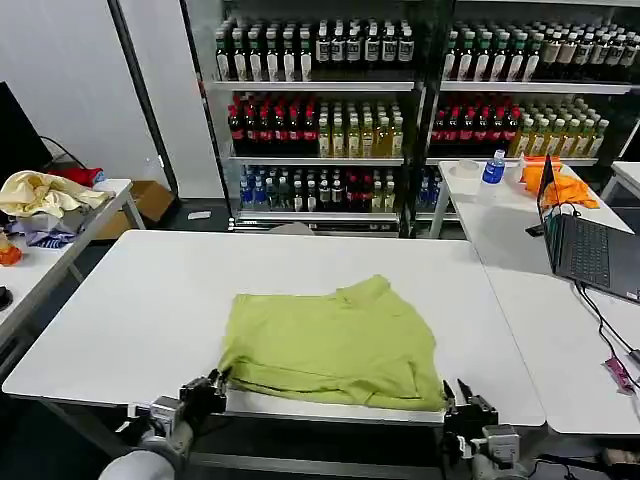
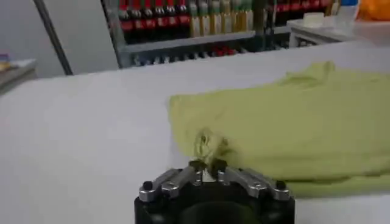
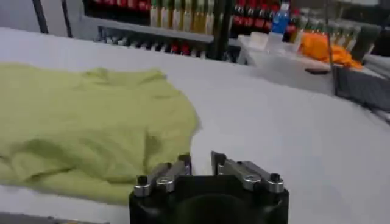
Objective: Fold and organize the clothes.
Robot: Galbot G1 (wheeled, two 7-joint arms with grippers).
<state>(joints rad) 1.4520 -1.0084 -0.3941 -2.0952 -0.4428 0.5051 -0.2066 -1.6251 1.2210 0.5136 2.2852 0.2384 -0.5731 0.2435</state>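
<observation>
**Folding the green T-shirt: both grippers at the near edge**

Looking down from the head camera, I see the lime-green T-shirt (image 1: 335,340) lying folded into a rough rectangle on the smooth white desk (image 1: 150,310), close to its near edge. The fabric is soft and matte, with shallow wrinkles and a doubled hem along the front; a small bump of cloth sticks up at the far edge.

My left gripper (image 2: 208,167) sits at the shirt's near left corner, its dark metal fingers nearly together, with a small tuft of green cloth bunched right at the tips. My right gripper (image 3: 201,162) sits just off the near right corner, fingers narrowly parted, holding nothing and resting over bare desk beside the shirt.

Behind the desk, shelves (image 1: 320,85) carry rows of bottled drinks.
</observation>
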